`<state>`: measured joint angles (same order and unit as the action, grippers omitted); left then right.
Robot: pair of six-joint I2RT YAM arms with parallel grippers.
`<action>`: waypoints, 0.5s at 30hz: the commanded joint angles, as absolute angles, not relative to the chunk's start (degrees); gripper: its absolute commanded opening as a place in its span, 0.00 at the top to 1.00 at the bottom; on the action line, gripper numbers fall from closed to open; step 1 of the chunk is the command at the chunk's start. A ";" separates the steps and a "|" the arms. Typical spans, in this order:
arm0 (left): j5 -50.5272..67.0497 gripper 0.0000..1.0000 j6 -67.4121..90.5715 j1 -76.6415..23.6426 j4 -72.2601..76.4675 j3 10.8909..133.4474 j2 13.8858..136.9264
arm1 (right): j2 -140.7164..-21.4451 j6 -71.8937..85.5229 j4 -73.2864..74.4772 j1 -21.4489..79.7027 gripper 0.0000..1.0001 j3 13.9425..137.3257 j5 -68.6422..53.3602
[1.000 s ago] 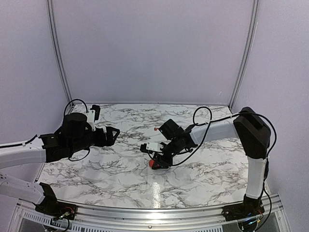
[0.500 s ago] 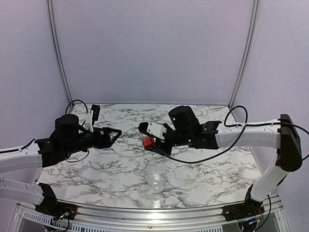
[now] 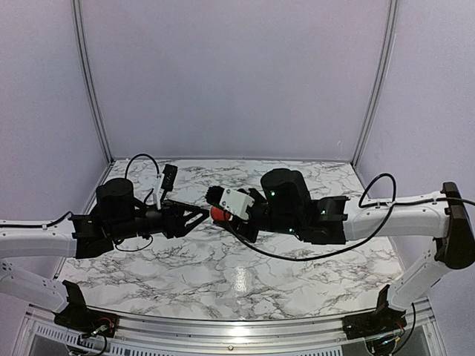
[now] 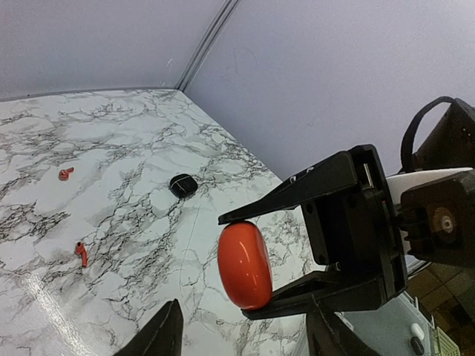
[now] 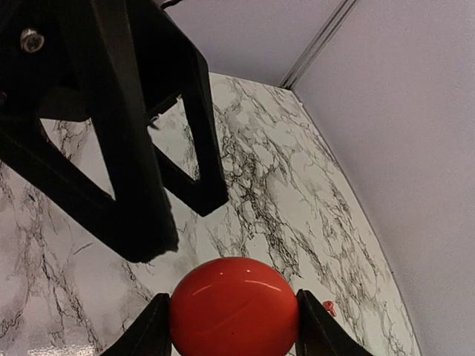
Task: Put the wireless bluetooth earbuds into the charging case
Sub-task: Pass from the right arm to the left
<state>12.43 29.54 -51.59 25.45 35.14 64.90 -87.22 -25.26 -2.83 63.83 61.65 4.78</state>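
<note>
Jaws of the right gripper (image 3: 217,214) pinch the round red case (image 4: 245,265), lifted off the tabletop (image 3: 297,274) and carried left since a second ago; the left gripper (image 3: 202,216) has reached in to face it, jaws spread. Farther right lie the black case (image 4: 182,185) and two red earbuds (image 4: 65,173).

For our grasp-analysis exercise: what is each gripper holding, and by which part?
The right gripper clamps the red case by two opposite sides; the left gripper holds nothing.

Marble-patterned table (image 3: 297,267), plain lilac walls (image 3: 237,74), seemingly fabric.
</note>
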 commanded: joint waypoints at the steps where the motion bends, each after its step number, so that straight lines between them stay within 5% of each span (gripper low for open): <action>1: 11.45 0.45 30.67 -51.96 28.98 37.34 67.09 | -85.75 -23.79 -5.67 64.61 0.52 61.63 8.01; 15: 11.78 0.51 31.29 -53.70 31.09 40.34 71.85 | -85.36 -22.76 -6.83 65.32 0.52 61.44 6.62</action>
